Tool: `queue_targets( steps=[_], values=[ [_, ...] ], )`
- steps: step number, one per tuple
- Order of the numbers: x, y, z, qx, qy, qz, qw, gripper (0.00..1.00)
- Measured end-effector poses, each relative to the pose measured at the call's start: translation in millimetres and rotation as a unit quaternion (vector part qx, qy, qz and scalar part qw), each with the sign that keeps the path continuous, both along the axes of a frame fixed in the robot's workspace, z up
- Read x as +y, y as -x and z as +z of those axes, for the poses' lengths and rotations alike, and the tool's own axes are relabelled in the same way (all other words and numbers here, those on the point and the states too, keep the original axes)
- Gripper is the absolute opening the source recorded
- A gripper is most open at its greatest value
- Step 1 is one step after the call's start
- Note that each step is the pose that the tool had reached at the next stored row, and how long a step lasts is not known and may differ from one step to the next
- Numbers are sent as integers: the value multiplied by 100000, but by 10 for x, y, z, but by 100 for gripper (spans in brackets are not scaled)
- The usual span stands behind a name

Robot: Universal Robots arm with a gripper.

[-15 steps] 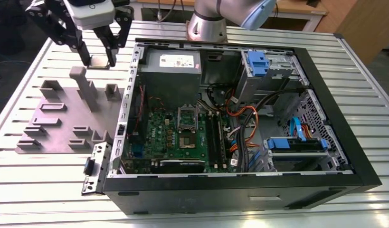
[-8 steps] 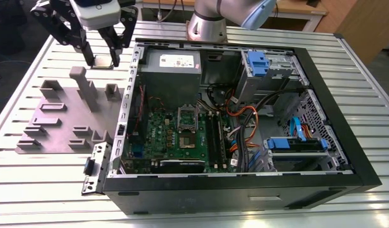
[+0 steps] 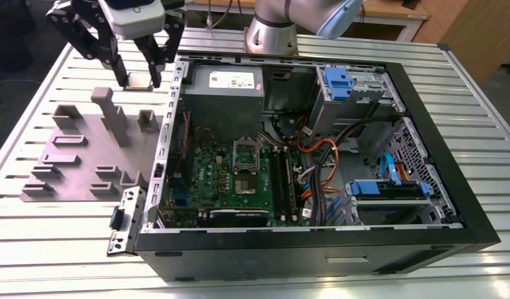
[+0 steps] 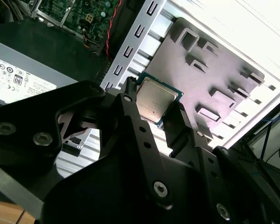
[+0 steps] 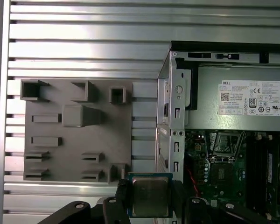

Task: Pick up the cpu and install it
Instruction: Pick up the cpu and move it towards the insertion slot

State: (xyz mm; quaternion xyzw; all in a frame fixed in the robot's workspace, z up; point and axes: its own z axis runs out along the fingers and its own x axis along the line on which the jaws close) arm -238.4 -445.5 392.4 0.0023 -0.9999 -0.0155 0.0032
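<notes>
The tool (image 3: 138, 80) grips the cpu (image 5: 150, 195) by two opposite edges, which its black fingers (image 4: 133, 126) hide. The square chip lies flat, metal top up, above the worktop (image 3: 63, 249) between the grey holder plate (image 5: 74, 135) and the open computer case (image 3: 321, 237).

Robotics laboratory or assembly workshop. Shown by: slatted aluminium desk (image 3: 55, 249); robot arm base (image 3: 271, 34) at its far edge; black claw (image 3: 138, 81) above the desk; opened desktop computer case (image 3: 304, 255) laid on its side with green motherboard (image 3: 238, 180) exposed; grey moulded fixture plate (image 3: 72, 165) beside it; wooden furniture (image 3: 479, 31) behind.
</notes>
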Motion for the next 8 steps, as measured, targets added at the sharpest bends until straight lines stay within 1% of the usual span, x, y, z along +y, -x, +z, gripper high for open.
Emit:
queue_targets(
  steps=[8],
  values=[
    [0,-44,0,0,1,0,100000,47]
  ],
)
